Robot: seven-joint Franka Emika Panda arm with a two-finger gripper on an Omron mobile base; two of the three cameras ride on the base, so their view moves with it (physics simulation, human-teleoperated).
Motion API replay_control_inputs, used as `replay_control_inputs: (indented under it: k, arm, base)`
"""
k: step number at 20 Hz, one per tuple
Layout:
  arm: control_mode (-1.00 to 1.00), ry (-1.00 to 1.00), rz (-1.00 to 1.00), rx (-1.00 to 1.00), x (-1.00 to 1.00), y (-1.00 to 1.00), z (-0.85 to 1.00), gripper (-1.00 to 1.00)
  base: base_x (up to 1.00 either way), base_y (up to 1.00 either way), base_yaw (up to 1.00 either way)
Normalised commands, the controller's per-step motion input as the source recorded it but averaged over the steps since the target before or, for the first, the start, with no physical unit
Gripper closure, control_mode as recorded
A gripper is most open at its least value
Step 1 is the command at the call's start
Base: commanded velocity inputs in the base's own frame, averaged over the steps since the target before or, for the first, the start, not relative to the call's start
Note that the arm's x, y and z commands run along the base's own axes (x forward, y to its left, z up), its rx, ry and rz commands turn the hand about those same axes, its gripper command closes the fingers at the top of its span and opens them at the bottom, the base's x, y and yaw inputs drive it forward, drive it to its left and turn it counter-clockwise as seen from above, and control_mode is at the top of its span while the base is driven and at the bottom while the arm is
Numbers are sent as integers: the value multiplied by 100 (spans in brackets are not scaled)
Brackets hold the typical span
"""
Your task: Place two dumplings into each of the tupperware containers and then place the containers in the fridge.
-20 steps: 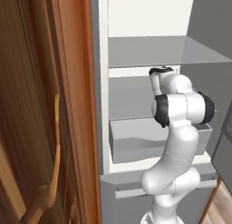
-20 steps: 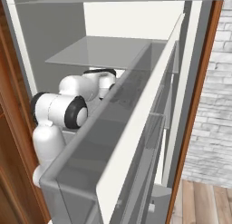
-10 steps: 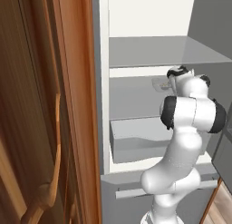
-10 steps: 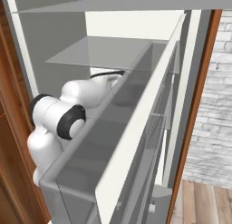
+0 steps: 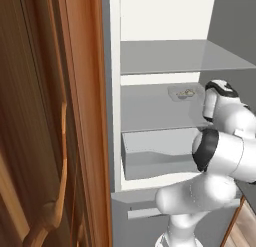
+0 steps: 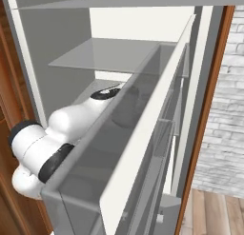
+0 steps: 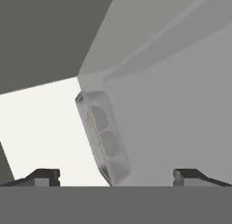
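Note:
A light grey tupperware container (image 5: 183,94) rests on the middle glass shelf of the open fridge (image 5: 150,58), with pale dumplings (image 5: 186,93) inside it. The hand view shows the same container (image 7: 103,137) tilted, just ahead of my gripper (image 7: 116,177). Its dark fingertips (image 7: 43,177) stand wide apart and open, with nothing between them. In the left base view, my white hand sits just to the right of the container and apart from it.
A brown wooden cabinet door with a curved handle (image 5: 60,141) borders the fridge on the left. A grey drawer (image 5: 160,158) lies below the shelf. The fridge door's bins (image 6: 143,148) stand close on my right, with a brick wall (image 6: 228,110) beyond.
My hand has drawn back to the right, away from the spot on the middle shelf. The container it was covering now shows there. The gripper has stayed open.

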Motion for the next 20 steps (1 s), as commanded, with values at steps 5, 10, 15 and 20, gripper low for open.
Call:
replay_control_inputs:
  k: [5,10,15,20]
  arm:
    - [-100,-13,26,-10,-100,3,55,-100]
    - [-100,1,29,-36,-100,55,100,-100]
    - [-100,2,33,-80,-100,72,100,-100]
    - [-100,21,35,-67,-100,27,54,-100]
  base:
    - [0,0,0]
    - [0,0,0]
    - [0,0,0]
    - [0,0,0]
